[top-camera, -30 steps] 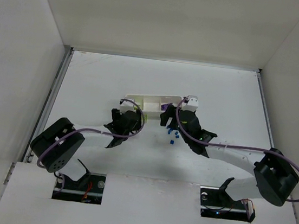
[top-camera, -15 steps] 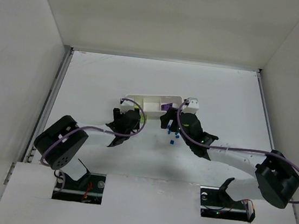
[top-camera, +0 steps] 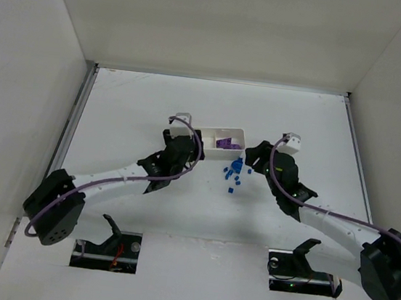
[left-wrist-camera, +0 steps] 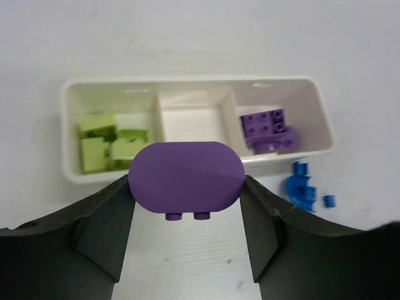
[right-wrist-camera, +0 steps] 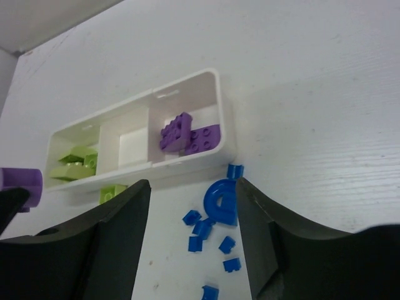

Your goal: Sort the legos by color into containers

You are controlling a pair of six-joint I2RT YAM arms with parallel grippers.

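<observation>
The left arm (top-camera: 109, 179) stretches to the tray's (top-camera: 217, 129) 9 o'clock end, hiding it from above. Its wrist view shows green bricks (left-wrist-camera: 100, 147) there and purple bricks (left-wrist-camera: 265, 128) at 3 o'clock. The left gripper (left-wrist-camera: 187, 187) clamps a rounded purple brick (left-wrist-camera: 186, 172). The right gripper (right-wrist-camera: 190, 187) hangs tilted, jaws apart, above blue bricks (right-wrist-camera: 220, 201) on the table (top-camera: 299, 118). Only its view shows one stray green brick (right-wrist-camera: 112, 194) outside the tray.

Blue legos (right-wrist-camera: 220, 201) loose beside tray (right-wrist-camera: 134, 147)

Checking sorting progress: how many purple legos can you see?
3: two purple legos stacked in the tray's end compartment beside the blue pile; one purple piece in the left claw. More may hide underneath.
</observation>
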